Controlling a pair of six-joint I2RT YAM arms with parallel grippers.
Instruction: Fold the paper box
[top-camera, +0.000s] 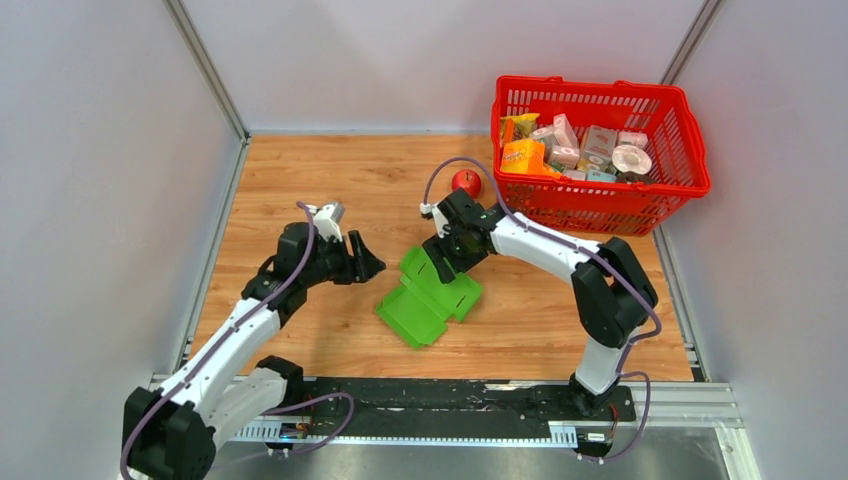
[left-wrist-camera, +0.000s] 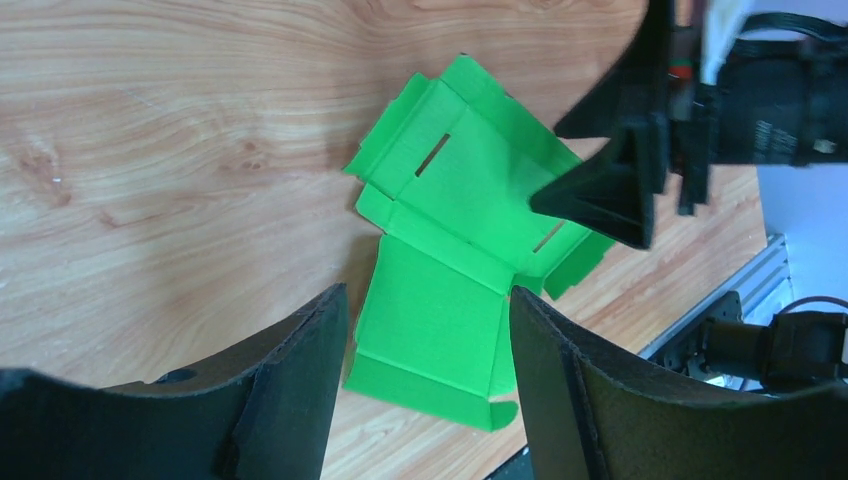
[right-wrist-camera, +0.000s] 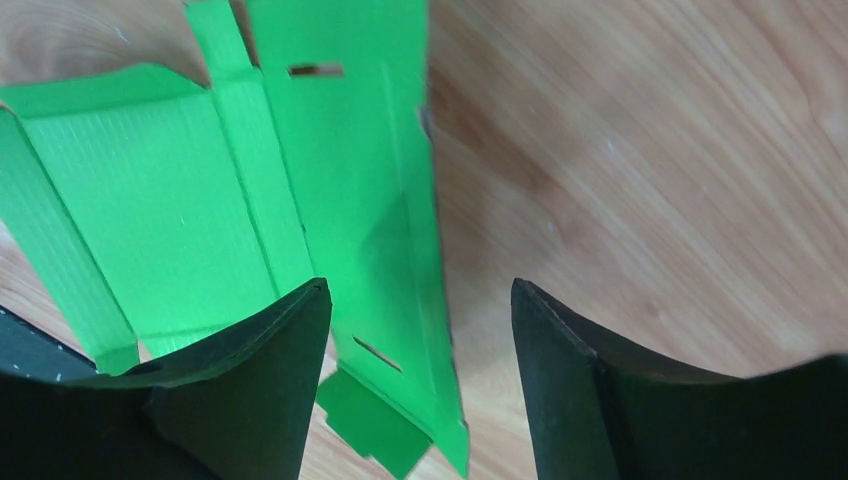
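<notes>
In the near half of the tabletop (top-camera: 300, 170), about midway between its left and right edges, the paper box (top-camera: 428, 297) lies as a partly creased blank. One panel lies flat toward the near edge, and the flaps on its far side are tilted up. Our left tool (left-wrist-camera: 425, 298) hangs just beside it on the left-edge side, released, with nothing between its fingers. Our right tool (right-wrist-camera: 420, 288) sits over the far end of the blank, fingers spread; the card lies below the gap, gripped by neither finger.

With nothing pinning it, we judge the thin card could slide or turn on the smooth wood when a finger pushes a flap. A raised flap could also spring back flat, and a pinch off the crease could crumple a tab.

From above, the right tool covers the far flaps, so we cannot tell whether it touches them. The right wrist view cuts the blank off. Farther back, close together, lie a red apple (top-camera: 465, 182) and, at the far right corner, a red basket (top-camera: 600, 90).
</notes>
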